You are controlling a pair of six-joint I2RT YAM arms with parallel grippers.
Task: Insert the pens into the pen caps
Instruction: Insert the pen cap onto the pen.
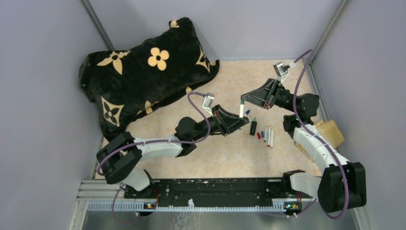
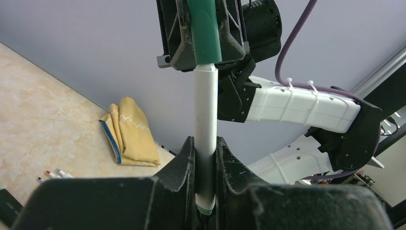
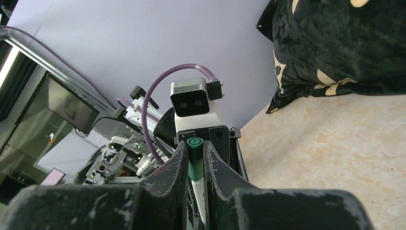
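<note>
My left gripper (image 2: pixel 206 158) is shut on the white barrel of a pen (image 2: pixel 206 115) near its green-tipped end. My right gripper (image 3: pixel 194 160) is shut on a green pen cap (image 3: pixel 193 160) that sits over the barrel's other end (image 2: pixel 206 33). In the top view the pen (image 1: pixel 241 109) spans the two grippers above the table, with the left gripper (image 1: pixel 239 118) below it and the right gripper (image 1: pixel 243 99) above it. Several more pens (image 1: pixel 269 135), a thicker black pen (image 1: pixel 253 128) and small blue (image 1: pixel 247 112), teal (image 1: pixel 255 118) and red (image 1: pixel 259 135) caps lie on the table right of the left gripper.
A black pillow with tan flowers (image 1: pixel 143 81) fills the back left. A folded cloth (image 1: pixel 330 132) lies at the right edge beside the right arm, and it shows yellow in the left wrist view (image 2: pixel 129 132). Grey walls enclose the table.
</note>
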